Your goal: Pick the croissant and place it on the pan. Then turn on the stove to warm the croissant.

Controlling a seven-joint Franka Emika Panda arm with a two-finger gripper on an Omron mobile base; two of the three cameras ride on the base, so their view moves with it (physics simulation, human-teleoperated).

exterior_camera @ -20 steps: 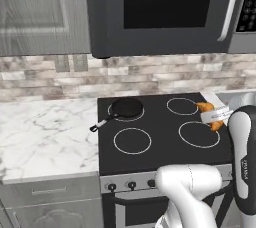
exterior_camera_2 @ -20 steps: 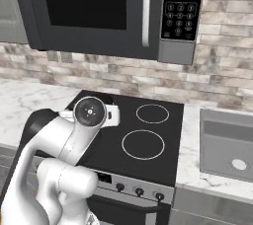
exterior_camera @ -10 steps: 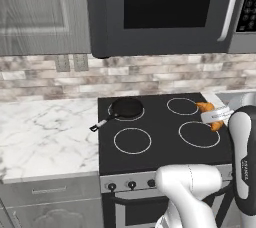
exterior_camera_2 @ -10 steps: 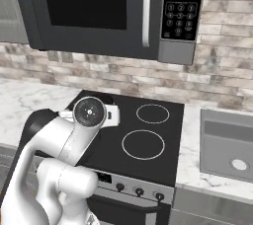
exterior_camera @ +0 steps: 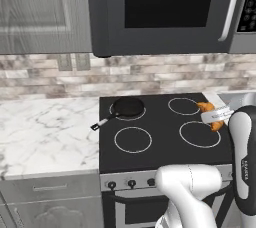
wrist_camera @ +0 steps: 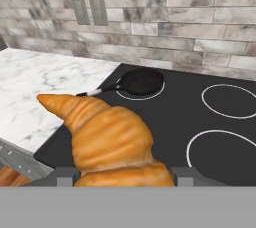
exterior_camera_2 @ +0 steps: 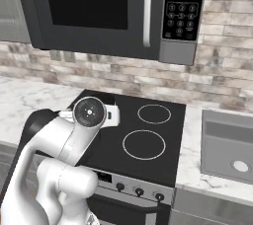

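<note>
Tool: closed on the croissant, which is seen large between the two finger tips in the hand view; in the left base view the tool is seen above the right edge of the stove.
Croissant: golden-orange, held off the stove surface; in the left base view its orange ends are seen on both sides of the white hand, beside the stove's back right burner.
Pan: black, set on the stove's back left burner, nothing seen in it; its thin handle is pointed toward the stove's left edge and ends over the counter.
Stove: black glass top with four white rings; dark knobs are lined along its silver front panel.
Counter: white marble, lying left of the stove.
Microwave: dark, mounted above the stove.
Sink: grey basin, set into the counter right of the stove.
</note>
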